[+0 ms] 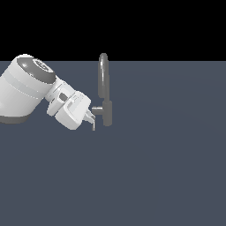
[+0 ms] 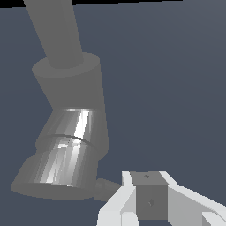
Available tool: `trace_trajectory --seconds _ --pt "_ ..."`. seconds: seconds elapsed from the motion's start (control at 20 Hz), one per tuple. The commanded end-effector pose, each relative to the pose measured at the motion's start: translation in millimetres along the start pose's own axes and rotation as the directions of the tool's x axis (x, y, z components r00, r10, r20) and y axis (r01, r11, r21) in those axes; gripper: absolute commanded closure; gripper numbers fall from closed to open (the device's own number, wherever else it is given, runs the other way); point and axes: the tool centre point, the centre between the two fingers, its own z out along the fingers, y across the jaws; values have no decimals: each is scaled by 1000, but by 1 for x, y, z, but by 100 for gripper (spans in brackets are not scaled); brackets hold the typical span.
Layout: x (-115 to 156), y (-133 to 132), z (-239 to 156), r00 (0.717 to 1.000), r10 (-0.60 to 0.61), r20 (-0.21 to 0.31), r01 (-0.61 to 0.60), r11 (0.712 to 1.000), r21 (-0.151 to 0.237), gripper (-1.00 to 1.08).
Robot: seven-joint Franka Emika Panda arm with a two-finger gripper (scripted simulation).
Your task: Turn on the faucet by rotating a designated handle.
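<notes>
The faucet [image 1: 107,113] is a small grey tap with a tall arched spout [image 1: 103,75], standing in the middle of the exterior view. Its handle [image 1: 97,109] is a short stub off the body, ending in a thin bar that hangs down. My gripper [image 1: 91,118] comes in from the exterior view's left, its tips right against that bar. In the wrist view the faucet body [image 2: 70,132] fills the left half of the frame, with the handle stub [image 2: 104,187] just past my fingers [image 2: 150,198]. The fingers look apart, with the handle's bar between them.
The faucet stands on a flat dark blue-grey floor [image 1: 167,167]. My white arm [image 1: 26,88] takes up the exterior view's left side.
</notes>
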Motion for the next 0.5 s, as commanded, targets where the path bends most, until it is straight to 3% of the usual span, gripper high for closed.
trace_trajectory --seconds 0.0,0.45 --pt "-4 -2 6 1000 -3 -4 3 1000 -5 108" --pt "-25 -19 29 1000 -19 -2 19 1000 -24 108"
